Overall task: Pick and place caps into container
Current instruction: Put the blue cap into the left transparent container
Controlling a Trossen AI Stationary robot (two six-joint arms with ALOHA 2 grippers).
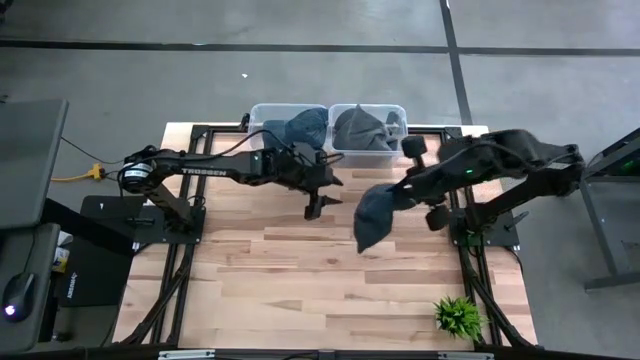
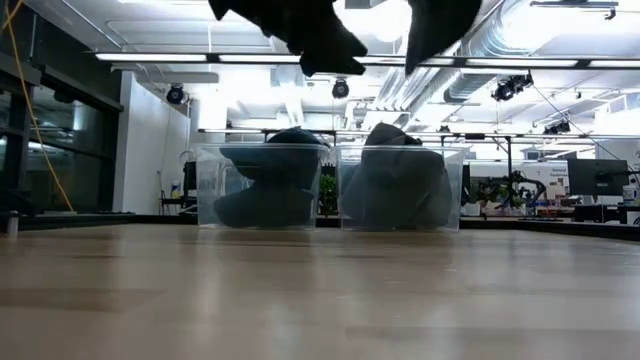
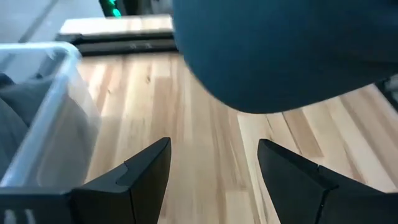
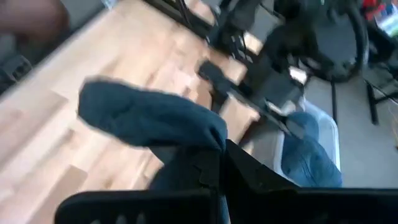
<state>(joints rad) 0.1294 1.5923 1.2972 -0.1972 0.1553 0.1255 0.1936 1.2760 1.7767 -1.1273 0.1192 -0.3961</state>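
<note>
A dark blue cap (image 1: 373,216) hangs over the table's middle right, with my right gripper (image 1: 399,196) shut on it; the right wrist view shows the cap (image 4: 149,118) spreading past the fingers. My left gripper (image 1: 320,197) stands open in the air left of the cap, nothing between its fingers (image 3: 155,171); the cap (image 3: 280,50) fills the upper part of its wrist view. Two clear containers stand at the far edge: the left one (image 1: 262,112) holds blue caps (image 1: 300,127), the right one (image 1: 398,110) grey caps (image 1: 362,130). My right gripper pinches bunched cloth at the cap's upper end (image 4: 202,144) between its two shut fingers. The fingers slant down from the table's right side. The cap hangs below and in front of them, clear of the table (image 1: 300,270); which part of the cap they have, I cannot tell.
A small green plant (image 1: 458,316) stands near the front right corner. Black frames of the arm bases (image 1: 165,215) run along both sides of the wooden table. In the low view both containers (image 2: 330,190) stand side by side across bare wood.
</note>
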